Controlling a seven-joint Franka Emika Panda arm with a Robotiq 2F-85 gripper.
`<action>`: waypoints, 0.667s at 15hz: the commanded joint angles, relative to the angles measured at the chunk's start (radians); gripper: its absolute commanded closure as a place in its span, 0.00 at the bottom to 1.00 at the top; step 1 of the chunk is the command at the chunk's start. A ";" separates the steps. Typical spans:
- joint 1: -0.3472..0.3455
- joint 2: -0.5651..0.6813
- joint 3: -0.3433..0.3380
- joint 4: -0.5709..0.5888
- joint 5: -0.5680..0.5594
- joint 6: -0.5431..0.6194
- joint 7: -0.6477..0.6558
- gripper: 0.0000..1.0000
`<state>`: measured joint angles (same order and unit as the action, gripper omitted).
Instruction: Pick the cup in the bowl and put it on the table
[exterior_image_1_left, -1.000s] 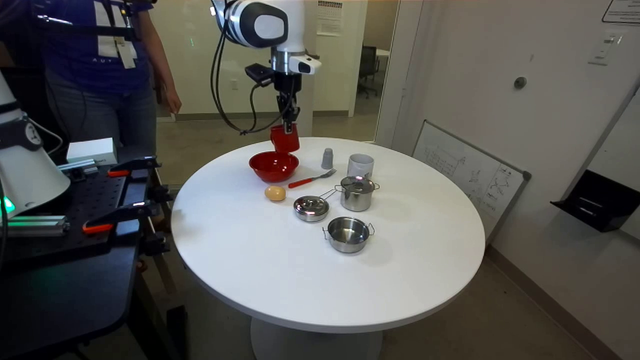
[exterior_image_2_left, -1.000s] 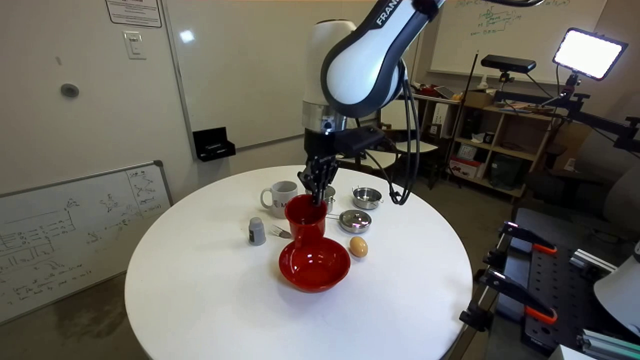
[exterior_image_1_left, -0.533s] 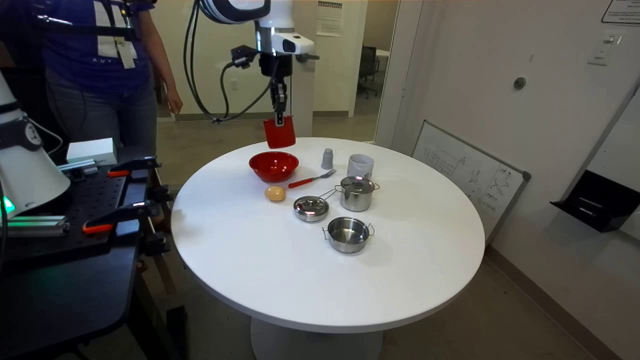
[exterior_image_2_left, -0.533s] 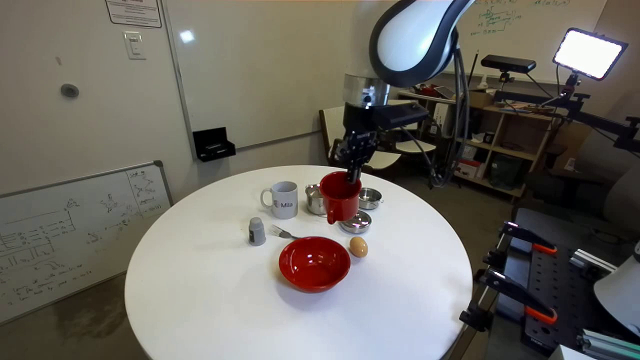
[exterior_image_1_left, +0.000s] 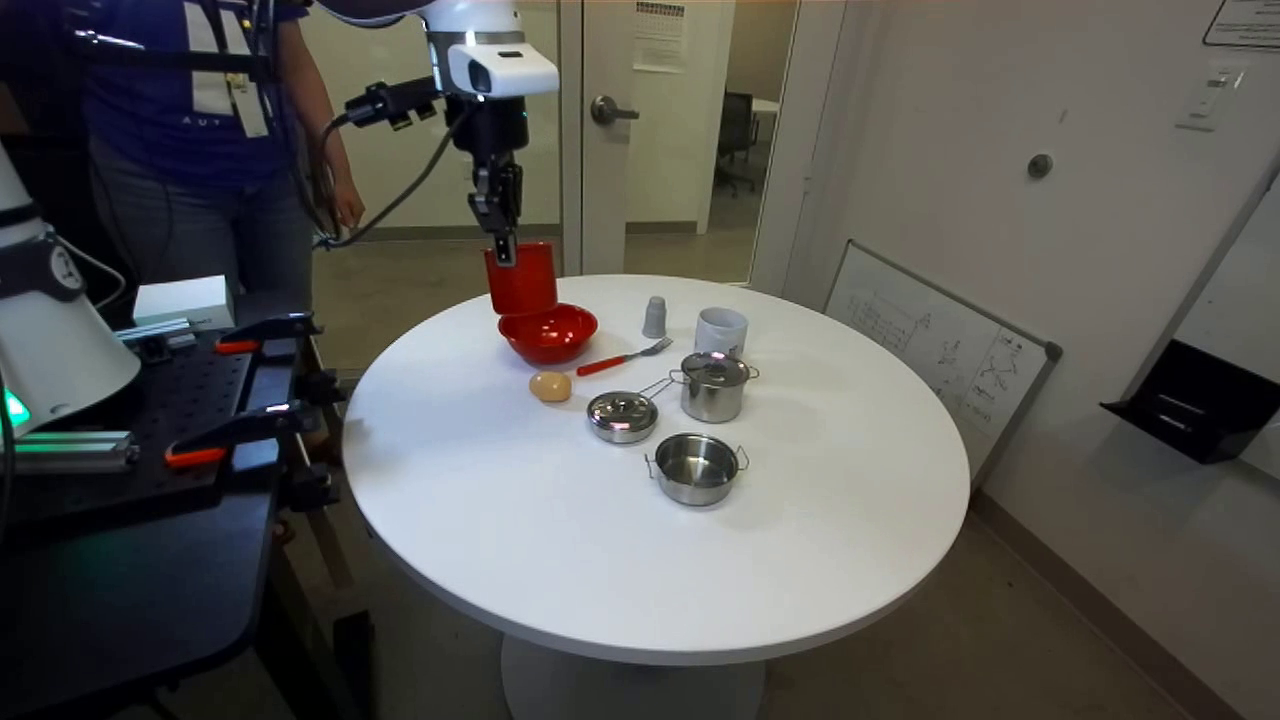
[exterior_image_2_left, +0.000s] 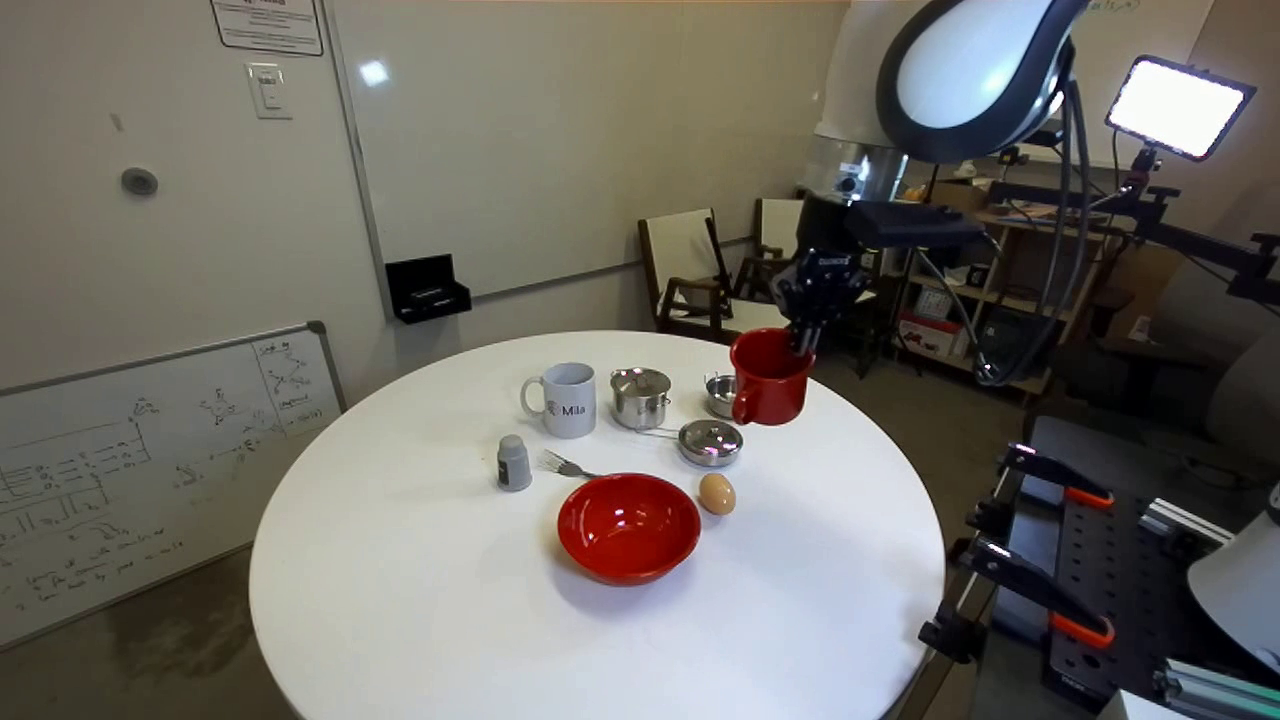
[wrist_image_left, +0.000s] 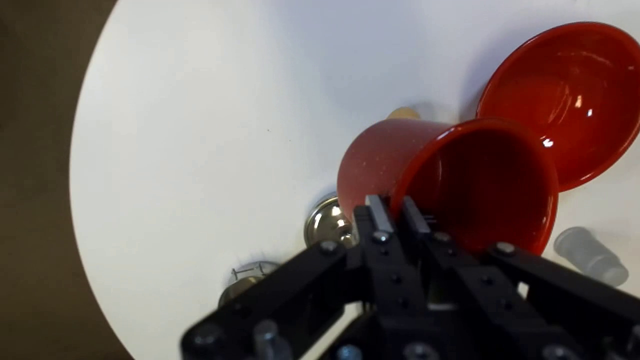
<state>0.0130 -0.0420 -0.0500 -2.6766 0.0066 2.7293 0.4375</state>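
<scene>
Your gripper (wrist_image_left: 391, 201) pinches the glossy, cylindrical cup (wrist_image_left: 450, 182), handle (exterior_image_2_left: 742, 408) visible only in an exterior view, bowl (wrist_image_left: 575, 100) at its wrist-view two o'clock.

The grey mug (exterior_image_2_left: 570, 398) reads "Mila"; the blue shirt (exterior_image_1_left: 170, 135), "AUT".

Round white table (exterior_image_1_left: 840, 530) with red bowl (exterior_image_2_left: 628, 535), egg (exterior_image_2_left: 717, 494), fork (exterior_image_1_left: 606, 364), mug (exterior_image_2_left: 570, 400), grey container (exterior_image_2_left: 514, 464), steel cookware (exterior_image_1_left: 713, 392)

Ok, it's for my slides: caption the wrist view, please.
Above the white table, the hand pinches the rim of a red cup that partly hides the red bowl.
</scene>
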 joint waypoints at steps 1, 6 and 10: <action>-0.056 -0.110 0.010 -0.153 -0.008 0.116 0.121 0.98; -0.169 -0.050 0.076 -0.116 -0.196 0.144 0.405 0.98; -0.157 -0.039 0.118 -0.111 -0.320 0.120 0.584 0.98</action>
<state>-0.1404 -0.0927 0.0308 -2.7877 -0.2413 2.8484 0.8973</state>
